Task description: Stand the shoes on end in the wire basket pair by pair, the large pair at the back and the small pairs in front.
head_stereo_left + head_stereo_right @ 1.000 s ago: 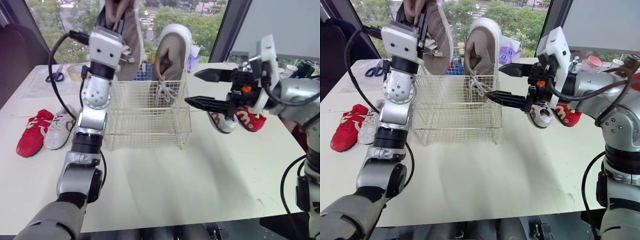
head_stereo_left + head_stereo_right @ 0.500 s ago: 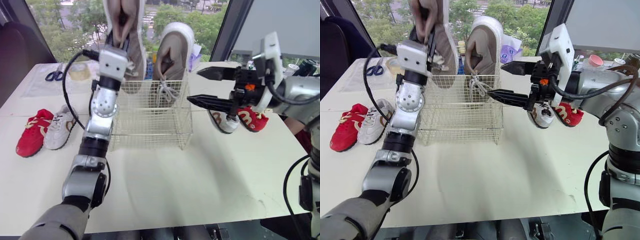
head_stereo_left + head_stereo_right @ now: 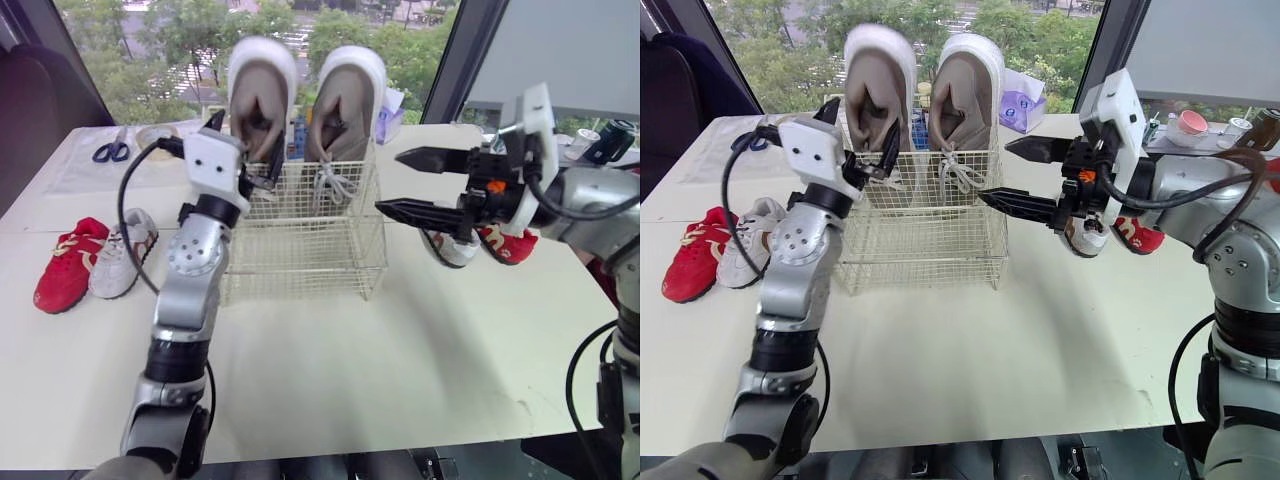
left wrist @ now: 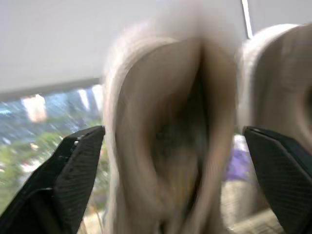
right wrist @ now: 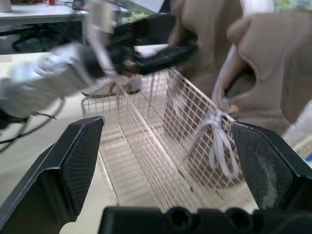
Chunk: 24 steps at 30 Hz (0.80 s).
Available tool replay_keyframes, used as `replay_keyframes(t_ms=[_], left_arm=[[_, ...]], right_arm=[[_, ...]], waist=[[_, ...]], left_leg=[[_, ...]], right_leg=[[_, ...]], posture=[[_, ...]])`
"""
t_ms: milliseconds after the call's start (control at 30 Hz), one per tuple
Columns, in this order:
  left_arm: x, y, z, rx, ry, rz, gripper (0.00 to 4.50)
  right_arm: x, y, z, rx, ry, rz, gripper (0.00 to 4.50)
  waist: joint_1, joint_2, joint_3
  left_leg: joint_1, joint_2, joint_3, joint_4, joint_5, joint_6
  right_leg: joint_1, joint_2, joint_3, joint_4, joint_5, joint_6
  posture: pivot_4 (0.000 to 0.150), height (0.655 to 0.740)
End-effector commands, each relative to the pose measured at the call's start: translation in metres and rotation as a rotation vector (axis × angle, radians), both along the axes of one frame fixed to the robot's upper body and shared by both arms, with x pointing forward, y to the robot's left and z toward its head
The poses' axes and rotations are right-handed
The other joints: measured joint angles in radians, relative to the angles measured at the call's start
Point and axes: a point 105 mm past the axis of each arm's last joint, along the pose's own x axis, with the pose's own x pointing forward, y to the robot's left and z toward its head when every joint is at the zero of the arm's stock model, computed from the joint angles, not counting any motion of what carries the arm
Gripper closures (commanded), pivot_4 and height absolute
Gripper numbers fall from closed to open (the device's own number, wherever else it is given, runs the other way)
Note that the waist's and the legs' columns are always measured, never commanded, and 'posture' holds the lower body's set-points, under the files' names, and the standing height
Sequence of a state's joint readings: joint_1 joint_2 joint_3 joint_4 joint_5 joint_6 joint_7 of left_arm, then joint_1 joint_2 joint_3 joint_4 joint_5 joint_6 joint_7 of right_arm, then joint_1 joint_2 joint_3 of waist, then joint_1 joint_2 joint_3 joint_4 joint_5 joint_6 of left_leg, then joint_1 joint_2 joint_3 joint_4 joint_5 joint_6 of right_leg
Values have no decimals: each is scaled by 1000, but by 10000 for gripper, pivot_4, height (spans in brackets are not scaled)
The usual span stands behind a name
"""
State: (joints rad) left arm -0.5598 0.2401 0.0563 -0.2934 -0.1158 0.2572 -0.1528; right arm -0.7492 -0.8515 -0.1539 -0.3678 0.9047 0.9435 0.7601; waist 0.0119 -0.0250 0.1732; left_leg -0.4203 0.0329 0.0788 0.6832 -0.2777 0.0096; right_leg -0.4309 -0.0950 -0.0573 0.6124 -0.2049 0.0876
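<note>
Two large beige shoes stand on end side by side at the back of the wire basket (image 3: 300, 240), the left one (image 3: 262, 100) and the right one (image 3: 345, 100). My left gripper (image 3: 245, 150) is open at the basket's back left, its fingers (image 4: 73, 170) spread on either side of the left beige shoe (image 4: 170, 146). My right gripper (image 3: 415, 185) hangs open just right of the basket, holding nothing. A small red shoe (image 3: 65, 265) and a small white shoe (image 3: 118, 255) lie on the table at the left. Another white shoe (image 3: 445, 245) and red shoe (image 3: 505, 240) lie at the right, behind my right arm.
Scissors (image 3: 108, 150) and a tape roll (image 3: 155, 135) lie at the far left of the white table (image 3: 330, 370). A purple packet (image 3: 390, 100) sits behind the basket. Bottles (image 3: 610, 140) stand at the far right. The basket's front row holds nothing.
My left gripper came down and opened, letting go of the left beige shoe, which now stands lower in the basket beside the other. The right gripper has barely moved.
</note>
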Motion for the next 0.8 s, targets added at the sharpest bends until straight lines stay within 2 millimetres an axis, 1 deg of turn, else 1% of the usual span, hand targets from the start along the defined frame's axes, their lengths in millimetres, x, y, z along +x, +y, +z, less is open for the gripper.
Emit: replay_keyframes(t_ms=[33, 100, 167, 200, 233, 267, 300, 367, 400, 433, 500, 567, 667, 800], left_arm=[[-24, 6, 19, 11, 29, -61, 570], [-33, 12, 29, 60, 53, -75, 570], [-37, 16, 37, 76, 71, -82, 570], [-39, 20, 43, 85, 94, -126, 570], [-41, 28, 47, 4, 182, -236, 570], [-50, 31, 51, -51, 244, -380, 570], [-60, 35, 58, -65, 256, -469, 570], [-67, 49, 56, -65, 321, -490, 570], [-70, 53, 49, -74, 355, -486, 570], [-72, 55, 45, -84, 383, -490, 570], [-82, 49, 27, -116, 438, -561, 570], [-91, 39, 10, -127, 496, -615, 570], [-104, 29, -13, -166, 575, -667, 570], [-118, 22, -37, -158, 682, -679, 570]], right_arm=[[9, -8, 3, 33, -40, -57, 0], [18, -15, -5, 49, -23, -104, 0], [23, -19, -8, 61, -24, -134, 0], [29, -27, -10, 83, -40, -189, 0], [38, -39, -11, 123, -63, -275, 0], [45, -53, -14, 153, -84, -362, 0], [50, -65, -18, 171, -101, -434, 0], [55, -84, -32, 191, -109, -530, 0], [59, -98, -41, 210, -112, -615, 0], [61, -108, -47, 222, -116, -673, 0], [61, -125, -68, 218, -112, -785, 0], [60, -136, -85, 223, -108, -868, 0], [57, -142, -113, 199, -81, -934, 0], [60, -138, -139, 179, -34, -936, 0]], waist=[[0, 0, 0], [-1, 0, 0], [1, 1, 0], [2, 0, 0], [1, 0, 0], [0, 0, 0], [-2, 0, 0], [-3, 1, 0], [-4, 1, 0], [-4, 1, 0], [-1, 1, 0], [-1, 1, 0], [-2, 1, 0], [-6, 1, 1]], left_leg=[[0, 0, 0, 0, 0, 0], [1, 0, -1, 0, 0, 0], [1, 0, 0, 0, 0, 0], [1, -1, 0, 0, 0, 0], [1, -1, 0, 0, 0, 0], [1, -1, -1, 0, 1, -1], [1, 0, -1, 0, 1, -1], [1, 0, -2, 0, 1, -1], [2, -1, -1, 0, 1, -1], [2, -1, -1, 0, 1, -2], [4, -1, -1, 0, 1, -3], [5, -1, -1, 0, 2, -4], [6, 0, -1, -1, 2, -4], [10, 0, 0, -1, 2, -5]], right_leg=[[1, 0, 0, 0, 0, 0], [1, 1, 0, 0, 0, 0], [1, 2, 0, 0, 0, 0], [1, 2, 0, 0, 0, 0], [1, 2, 0, 0, 0, 0], [1, 2, 0, 0, 0, 0], [1, 3, 1, 0, 0, 0], [1, 3, 1, 0, -1, 1], [2, 3, 1, 0, -2, 2], [2, 3, 1, 1, -2, 3], [3, 3, 2, 1, -3, 3], [4, 3, 2, 1, -3, 3], [5, 3, 3, 0, -3, 1], [8, 3, 4, 1, -7, -5]], posture=[[1500, 7400], [1500, 7400], [1500, 7400], [1500, 7400], [1500, 7400], [1500, 7400], [1500, 7400], [1500, 7400], [1500, 7400], [1500, 7400], [1500, 7400], [1500, 7400], [1500, 7400], [1500, 7400]])
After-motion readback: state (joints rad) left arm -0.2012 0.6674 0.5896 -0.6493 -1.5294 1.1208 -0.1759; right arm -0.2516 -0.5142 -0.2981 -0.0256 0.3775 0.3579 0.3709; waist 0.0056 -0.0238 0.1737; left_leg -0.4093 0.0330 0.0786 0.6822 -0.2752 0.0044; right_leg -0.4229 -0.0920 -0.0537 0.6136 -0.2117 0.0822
